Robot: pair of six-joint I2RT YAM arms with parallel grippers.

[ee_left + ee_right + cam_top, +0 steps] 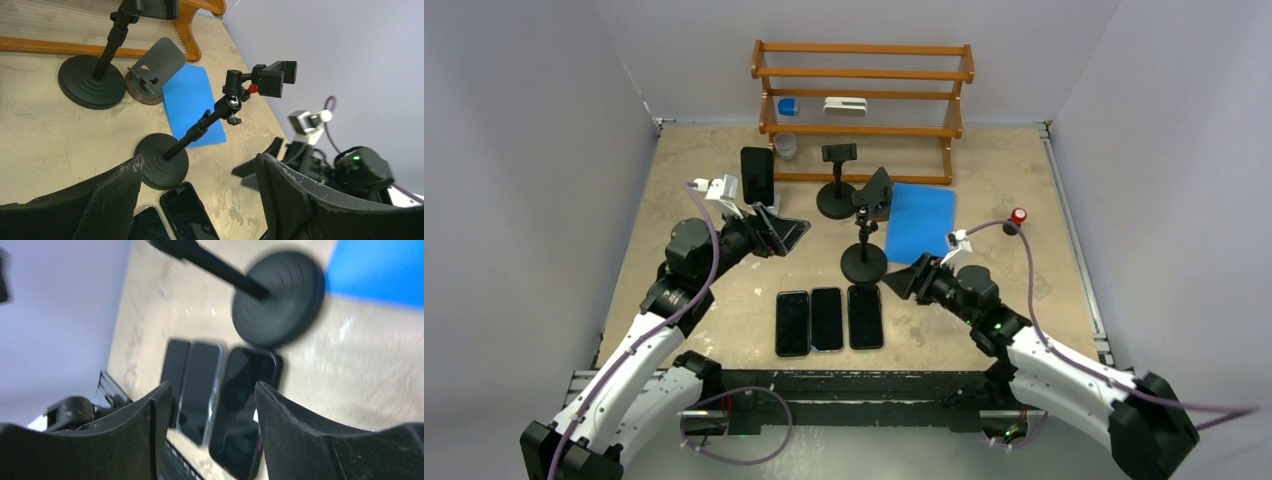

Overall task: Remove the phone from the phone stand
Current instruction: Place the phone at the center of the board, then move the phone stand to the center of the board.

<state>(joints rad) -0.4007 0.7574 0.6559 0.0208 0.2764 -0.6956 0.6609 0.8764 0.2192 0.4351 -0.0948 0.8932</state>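
Right now your right gripper [212, 387] hangs with its jaws spread just beside the rightmost phone [865, 316]. That phone lies flat in a row of three by the near edge of the tabletop [1024, 200], just in front of the phone stand [864, 265]. Your left gripper [199, 160] is spread wide too, near an upright phone [757, 175] toward the far-left corner.

The left arm [639, 345], at seven o'clock, and right arm [1064, 375], at five, have white links and black joints. Both carry purple cables [707, 262].
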